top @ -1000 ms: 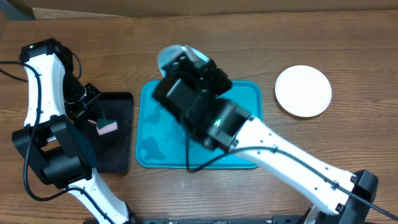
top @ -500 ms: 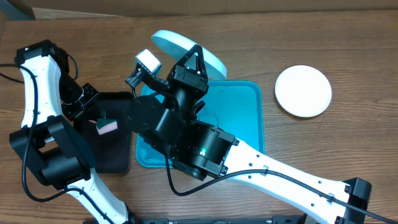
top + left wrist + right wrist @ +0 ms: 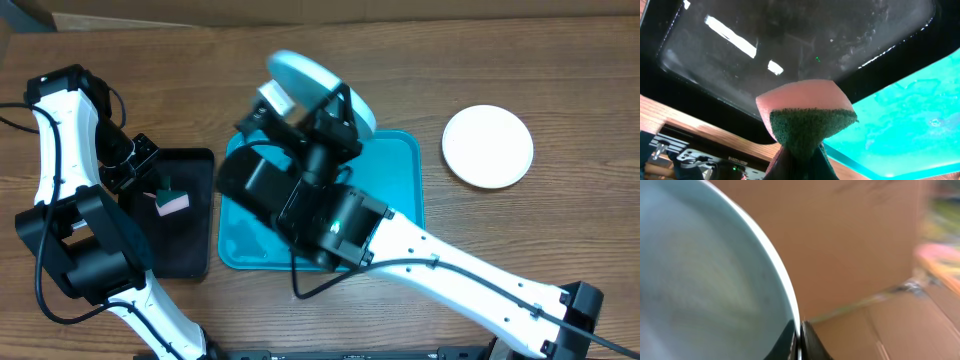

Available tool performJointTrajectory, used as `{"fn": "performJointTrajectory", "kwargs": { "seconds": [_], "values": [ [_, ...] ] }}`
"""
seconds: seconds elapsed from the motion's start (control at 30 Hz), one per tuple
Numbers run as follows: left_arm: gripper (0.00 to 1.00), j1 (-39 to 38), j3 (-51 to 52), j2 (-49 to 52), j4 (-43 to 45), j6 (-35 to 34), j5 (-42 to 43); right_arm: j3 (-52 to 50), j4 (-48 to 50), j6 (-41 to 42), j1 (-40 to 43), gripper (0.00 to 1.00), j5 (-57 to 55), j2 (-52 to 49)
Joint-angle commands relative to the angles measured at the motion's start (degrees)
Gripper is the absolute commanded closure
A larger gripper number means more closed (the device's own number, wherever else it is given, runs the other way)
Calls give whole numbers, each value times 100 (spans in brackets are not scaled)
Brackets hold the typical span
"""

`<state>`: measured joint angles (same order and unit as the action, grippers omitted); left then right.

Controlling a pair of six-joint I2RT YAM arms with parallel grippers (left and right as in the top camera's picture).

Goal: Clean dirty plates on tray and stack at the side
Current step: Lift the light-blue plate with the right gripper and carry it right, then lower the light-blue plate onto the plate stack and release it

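Overhead only: both arms, both trays and both plates together. The turquoise tray [image 3: 402, 168] lies mid-table, with the right arm stretched across it.
Left wrist only: the grip on the sponge [image 3: 807, 112], and water beads and film on the trays.
Right wrist only: the grip on the plate's rim, blurred, with a brown cardboard box [image 3: 855, 240] behind.
Pale mint plate [image 3: 306, 72]: held at the turquoise tray's far edge. It is a smooth round plastic disc that shows as an oval from above, so it is tilted.
White plate [image 3: 487, 146]: flat on the wooden table [image 3: 560, 80], right of the turquoise tray and close beside it. It is round with a shallow raised rim.
Turquoise tray, shape: a rectangle with rounded corners and a raised rim, glossy and wet.
Black tray [image 3: 190, 240]: just left of the turquoise tray. It is narrower, shiny and speckled with droplets.
Sponge, make: a soft pink foam block with a coarse green scouring face, held over the black tray.
Left gripper [image 3: 799, 152]: pinching the sponge from above, green face between the fingers.
Right gripper [image 3: 799, 339]: closed tight on the pale mint plate's thin rim.
Count: two plates, two trays, one sponge.
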<state>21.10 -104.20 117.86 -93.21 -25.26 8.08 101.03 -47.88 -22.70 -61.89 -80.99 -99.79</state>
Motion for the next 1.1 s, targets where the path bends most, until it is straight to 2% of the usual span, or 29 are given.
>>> {"fn": "performJointTrajectory", "kwargs": {
  "seconds": [0.0, 0.07, 0.3, 0.43, 0.53, 0.73, 0.97, 1.07],
  "values": [
    [96, 20, 24, -173, 4, 85, 55, -138, -894, 2253, 422, 96, 2765, 133],
    [96, 13, 24, -173, 4, 87, 55, -221, -1196, 2297, 691, 96, 3683, 131],
    [96, 9, 35, -173, 24, 87, 55, 173, -1281, 2498, 737, 96, 2920, 603],
    [96, 9, 35, -173, 52, 90, 50, 166, -1364, 2938, 894, 96, 3517, 850],
    [96, 9, 35, -173, 50, 103, 52, -90, -1609, 2999, 1410, 96, 4172, 778],
    [96, 9, 35, -173, 48, 107, 55, -542, -1827, 4640, 2994, 96, 4826, 743],
    [96, 9, 35, -173, 22, 151, 52, -577, -1565, 4717, 5648, 96, 7202, 638],
    [96, 9, 35, -173, 28, 149, 55, -778, -1574, 4715, 6566, 96, 7681, 514]
  ]
}}
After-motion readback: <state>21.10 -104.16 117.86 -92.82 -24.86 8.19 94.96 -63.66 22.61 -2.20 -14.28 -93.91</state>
